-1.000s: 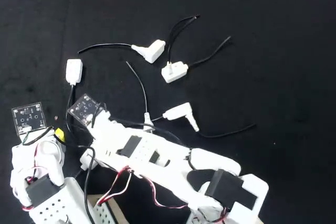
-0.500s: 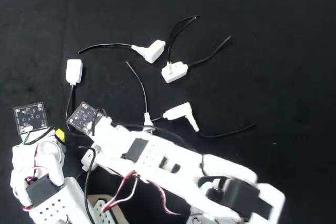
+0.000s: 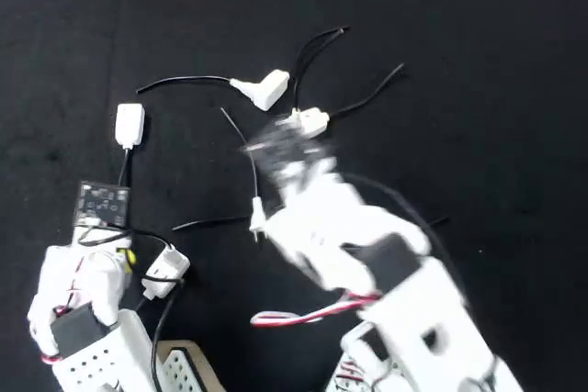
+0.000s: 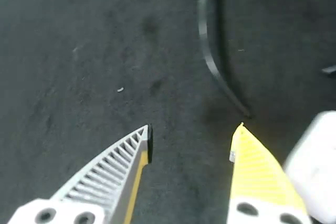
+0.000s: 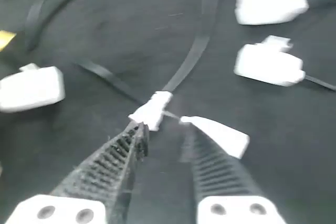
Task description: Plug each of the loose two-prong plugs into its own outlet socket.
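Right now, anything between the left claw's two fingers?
No. Left wrist view: bare table between the fingers of the open left claw; a black cable ends just ahead of the yellow finger.

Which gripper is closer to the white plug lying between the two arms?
Left. The left gripper is right beside the white plug, yellow finger next to it. The right gripper is farther off, open by a small white connector.
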Robot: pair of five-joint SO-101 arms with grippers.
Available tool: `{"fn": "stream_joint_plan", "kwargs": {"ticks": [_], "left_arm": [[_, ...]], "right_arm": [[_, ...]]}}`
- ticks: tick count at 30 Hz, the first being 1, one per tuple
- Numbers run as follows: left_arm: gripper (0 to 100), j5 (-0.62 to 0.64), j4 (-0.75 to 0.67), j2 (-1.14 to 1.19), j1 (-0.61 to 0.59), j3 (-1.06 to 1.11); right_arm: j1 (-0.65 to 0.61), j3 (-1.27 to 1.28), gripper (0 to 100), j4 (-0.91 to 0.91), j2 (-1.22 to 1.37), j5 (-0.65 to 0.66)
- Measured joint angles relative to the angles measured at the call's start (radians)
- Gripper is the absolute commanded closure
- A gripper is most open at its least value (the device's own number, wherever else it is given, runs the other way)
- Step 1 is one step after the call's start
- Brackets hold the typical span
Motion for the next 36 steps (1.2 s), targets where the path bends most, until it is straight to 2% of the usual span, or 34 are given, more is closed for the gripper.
{"fn": "stream_joint_plan", "kwargs": {"ticks": [5,8,11,19,23,31,36], "left_arm": [[75,-0.002,0.021,-0.002,0.190,0.000],[73,-0.002,0.023,-0.002,0.293,0.000],[69,-0.002,0.023,-0.002,0.353,0.000],[68,-0.002,0.020,-0.002,0.428,0.066],[69,-0.066,0.021,0.014,0.436,0.043],[69,-0.213,0.221,0.121,0.328,-0.387],[71,-0.230,0.238,0.265,0.221,-0.628]], "right_arm": [[0.284,0.000,97.7,0.069,-0.087,0.101],[0.450,0.000,97.7,0.074,-0.044,0.155],[0.551,0.000,97.7,0.061,0.044,0.172],[0.571,-0.020,97.7,-0.008,0.295,0.180],[0.569,-0.041,97.7,-0.011,0.358,0.180],[0.571,-0.044,97.4,-0.014,0.371,0.180],[0.557,-0.044,97.2,-0.014,0.371,0.206]]}}
